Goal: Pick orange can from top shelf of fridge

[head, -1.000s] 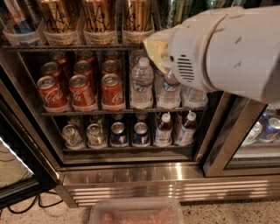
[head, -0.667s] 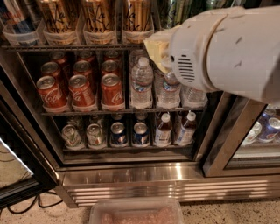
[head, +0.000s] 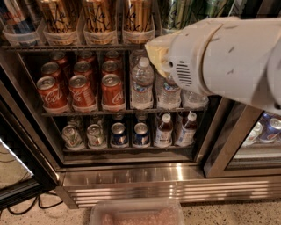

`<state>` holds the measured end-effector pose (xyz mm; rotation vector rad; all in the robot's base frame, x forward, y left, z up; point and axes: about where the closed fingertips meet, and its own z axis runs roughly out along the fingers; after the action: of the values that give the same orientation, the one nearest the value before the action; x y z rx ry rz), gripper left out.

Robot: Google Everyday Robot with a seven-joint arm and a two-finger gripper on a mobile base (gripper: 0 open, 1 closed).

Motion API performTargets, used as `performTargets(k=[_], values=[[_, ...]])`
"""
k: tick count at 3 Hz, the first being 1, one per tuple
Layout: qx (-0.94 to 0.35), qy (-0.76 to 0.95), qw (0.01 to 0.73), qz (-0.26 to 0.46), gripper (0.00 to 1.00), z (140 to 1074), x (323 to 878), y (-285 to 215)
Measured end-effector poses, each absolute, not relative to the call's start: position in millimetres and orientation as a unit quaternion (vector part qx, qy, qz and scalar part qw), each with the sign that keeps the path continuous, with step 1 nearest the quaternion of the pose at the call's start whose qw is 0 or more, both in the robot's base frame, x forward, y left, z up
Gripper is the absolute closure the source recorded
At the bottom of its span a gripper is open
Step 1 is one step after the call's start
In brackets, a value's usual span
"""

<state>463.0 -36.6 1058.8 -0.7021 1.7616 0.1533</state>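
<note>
Three tall golden-orange cans with dark script stand in clear trays on the top shelf (head: 70,46) of the fridge (head: 131,173): one at the left (head: 59,17), one in the middle (head: 99,16) and one at the right (head: 138,15). Their tops are cut off by the picture's upper edge. My white arm (head: 228,57) reaches in from the right. Its yellowish gripper end (head: 157,52) sits just below and right of the rightmost orange can, in front of the shelf rail. It touches no can that I can see.
Green cans (head: 175,13) stand right of the orange ones. Red cola cans (head: 81,90) and water bottles (head: 142,83) fill the middle shelf, small cans and bottles (head: 140,134) the lowest. A ribbed base grille (head: 145,191) and a plastic tub (head: 136,213) lie below. A glass door (head: 250,140) is at right.
</note>
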Motion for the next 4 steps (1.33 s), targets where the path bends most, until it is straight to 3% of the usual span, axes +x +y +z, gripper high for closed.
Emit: performTargets(k=[2, 3, 4], values=[[-0.292, 0.759, 0.579, 0.064, 0.0, 1039.0, 476.8, -43.8], [-0.294, 0.755, 0.583, 0.06, 0.11, 1034.9, 486.0, -45.2], [-0.299, 0.744, 0.595, 0.052, 0.15, 1037.4, 496.8, -44.1]])
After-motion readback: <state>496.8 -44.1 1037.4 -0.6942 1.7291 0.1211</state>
